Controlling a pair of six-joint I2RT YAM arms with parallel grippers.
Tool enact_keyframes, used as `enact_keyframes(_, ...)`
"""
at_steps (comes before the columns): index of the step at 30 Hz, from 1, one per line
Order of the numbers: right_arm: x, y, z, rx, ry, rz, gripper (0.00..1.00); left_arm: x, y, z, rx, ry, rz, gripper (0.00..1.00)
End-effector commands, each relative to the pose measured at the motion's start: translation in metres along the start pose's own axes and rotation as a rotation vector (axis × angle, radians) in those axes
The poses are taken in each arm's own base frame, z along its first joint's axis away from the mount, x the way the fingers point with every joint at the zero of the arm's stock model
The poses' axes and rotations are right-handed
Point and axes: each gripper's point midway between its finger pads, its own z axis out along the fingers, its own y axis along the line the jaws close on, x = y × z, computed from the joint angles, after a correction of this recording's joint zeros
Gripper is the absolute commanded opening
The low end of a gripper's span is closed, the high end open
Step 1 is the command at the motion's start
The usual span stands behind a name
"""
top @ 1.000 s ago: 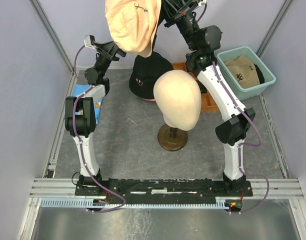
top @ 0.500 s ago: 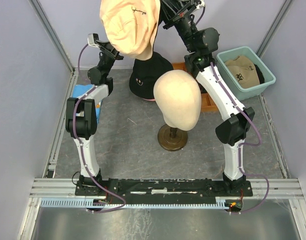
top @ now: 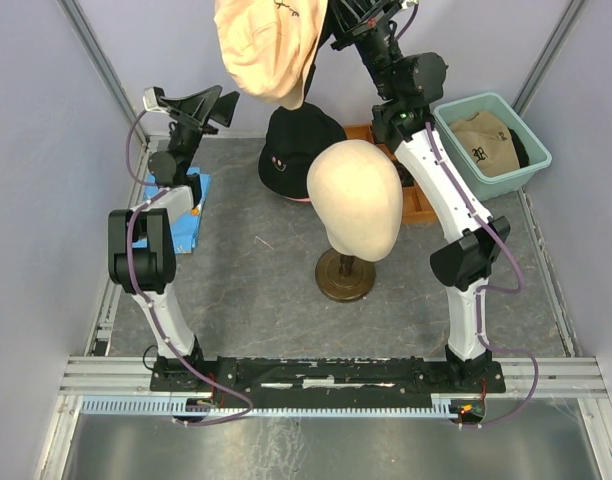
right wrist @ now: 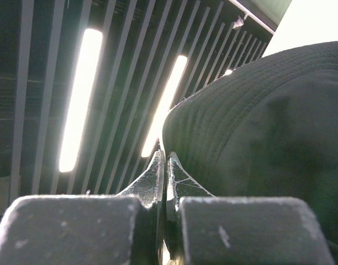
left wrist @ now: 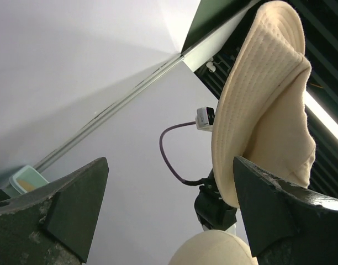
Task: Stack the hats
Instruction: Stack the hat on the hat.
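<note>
My right gripper (top: 331, 22) is raised high at the back and is shut on the brim of the pink bucket hat (top: 268, 48), which hangs from it. In the right wrist view the jaws (right wrist: 165, 157) are pressed together and the hat (right wrist: 257, 127) looks dark against the ceiling lights. My left gripper (top: 226, 108) is open and empty, left of the hat and apart from it; its wrist view (left wrist: 170, 165) shows the hat (left wrist: 263, 110) ahead. A black hat (top: 298, 150) lies on the table below. A tan cap with black emblem (top: 486, 140) lies in the teal tub (top: 531, 160).
The cream mannequin head (top: 354, 198) on its brown stand (top: 344, 275) stands mid-table, in front of the black hat. A brown wooden tray (top: 418, 205) lies behind it on the right. A blue object (top: 178, 208) lies at the left edge. Walls close in at the sides.
My left arm has swung left, and its gripper is now clear of the pink hat. The right arm and the hat have shifted slightly right.
</note>
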Motion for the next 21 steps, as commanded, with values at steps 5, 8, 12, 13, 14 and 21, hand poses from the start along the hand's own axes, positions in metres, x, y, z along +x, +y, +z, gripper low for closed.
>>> enact_keyframes(5,0.009,0.036,-0.001,-0.081,0.026,0.131,0.0,0.038,-0.093,0.013,0.286,0.103,0.174,0.99)
enact_keyframes(8,0.008,0.036,-0.001,-0.081,0.023,0.129,0.0,0.044,-0.097,0.017,0.304,0.113,0.169,0.99)
enact_keyframes(12,0.007,0.034,-0.001,-0.075,0.021,0.13,0.0,0.047,-0.098,0.021,0.317,0.107,0.162,0.99)
enact_keyframes(13,0.008,0.034,-0.001,-0.073,0.023,0.131,0.0,0.047,-0.099,0.022,0.322,0.107,0.162,0.99)
enact_keyframes(14,0.006,0.033,-0.002,-0.071,0.02,0.131,0.0,0.048,-0.1,0.024,0.329,0.107,0.162,0.99)
enact_keyframes(21,0.004,0.027,-0.003,-0.059,0.011,0.142,0.0,0.056,-0.1,0.04,0.383,0.115,0.136,0.99)
